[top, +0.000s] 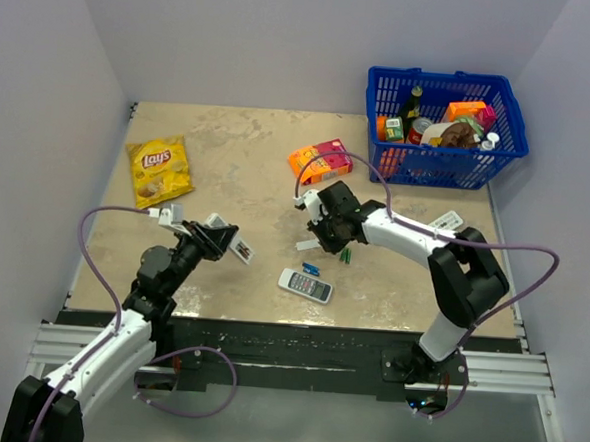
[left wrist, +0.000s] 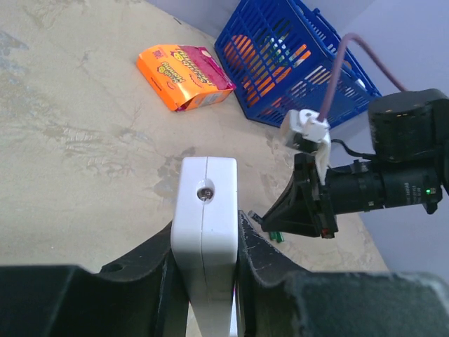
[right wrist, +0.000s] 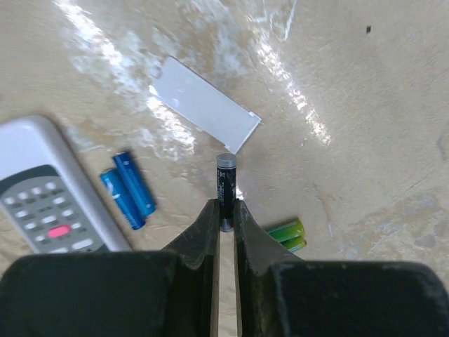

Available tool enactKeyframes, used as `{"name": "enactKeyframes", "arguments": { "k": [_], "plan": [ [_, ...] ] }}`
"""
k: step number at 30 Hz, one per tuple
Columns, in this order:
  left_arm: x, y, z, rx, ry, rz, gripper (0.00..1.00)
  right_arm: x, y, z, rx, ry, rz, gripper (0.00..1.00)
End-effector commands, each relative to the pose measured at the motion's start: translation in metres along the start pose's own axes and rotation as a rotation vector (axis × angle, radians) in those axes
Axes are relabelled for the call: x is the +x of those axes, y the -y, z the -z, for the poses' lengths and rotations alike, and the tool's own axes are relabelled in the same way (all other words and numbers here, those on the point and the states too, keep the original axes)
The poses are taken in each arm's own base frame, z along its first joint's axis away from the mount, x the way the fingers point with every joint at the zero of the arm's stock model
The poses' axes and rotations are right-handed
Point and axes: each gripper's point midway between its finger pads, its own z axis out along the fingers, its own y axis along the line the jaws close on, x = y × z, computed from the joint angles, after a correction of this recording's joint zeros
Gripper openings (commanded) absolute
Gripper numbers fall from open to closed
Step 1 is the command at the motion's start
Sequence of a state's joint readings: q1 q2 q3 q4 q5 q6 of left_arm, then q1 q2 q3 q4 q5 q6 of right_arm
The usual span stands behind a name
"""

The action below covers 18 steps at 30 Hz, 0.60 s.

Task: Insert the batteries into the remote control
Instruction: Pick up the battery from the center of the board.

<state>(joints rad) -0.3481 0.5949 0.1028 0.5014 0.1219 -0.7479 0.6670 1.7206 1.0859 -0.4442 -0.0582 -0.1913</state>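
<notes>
One battery [right wrist: 224, 184] is pinched at its near end between the fingers of the right gripper [right wrist: 224, 207]. Its long axis runs straight out along them, around the middle of the table [top: 250, 138]. Whether it rests on the surface or hangs just above it I cannot tell, and no second dark battery shows in any view.

The remote [left wrist: 205, 210] is clamped in the left gripper [left wrist: 207, 235], toward the near left. Its free end, which has a small round hole, points away from the right arm. So the remote lies to the battery's left, apart from it, with nothing between them. I judge the battery must be turned into line with the remote's length; the open compartment is visible from above.

A white cover [right wrist: 205, 104] lies just beyond the battery's tip and a green pair [right wrist: 285, 234] just right of the fingers. A blue pair [right wrist: 128, 189] sits left of it, beside a grey remote [right wrist: 45, 186] — easy to nudge. An orange box [top: 319, 160] and a basket [top: 446, 125] stand farther back.
</notes>
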Motion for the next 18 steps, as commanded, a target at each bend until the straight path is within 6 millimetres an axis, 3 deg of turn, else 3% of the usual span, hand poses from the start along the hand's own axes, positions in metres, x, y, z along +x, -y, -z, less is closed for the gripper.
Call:
{"name": "enactKeyframes", "arguments": {
  "k": [1, 13, 18],
  "plan": [
    [-0.017, 0.011, 0.001, 0.068, 0.125, 0.113, 0.00, -0.036, -0.017, 0.034, -0.023, 0.131, 0.001, 0.00],
    [-0.012, 0.018, 0.002, 0.163, 0.159, 0.219, 0.00, -0.089, -0.100, 0.092, -0.106, 0.268, 0.077, 0.00],
    [-0.011, 0.017, 0.000, 0.161, 0.153, 0.207, 0.00, -0.104, -0.108, 0.109, -0.061, 0.293, 0.082, 0.00]
  ]
}}
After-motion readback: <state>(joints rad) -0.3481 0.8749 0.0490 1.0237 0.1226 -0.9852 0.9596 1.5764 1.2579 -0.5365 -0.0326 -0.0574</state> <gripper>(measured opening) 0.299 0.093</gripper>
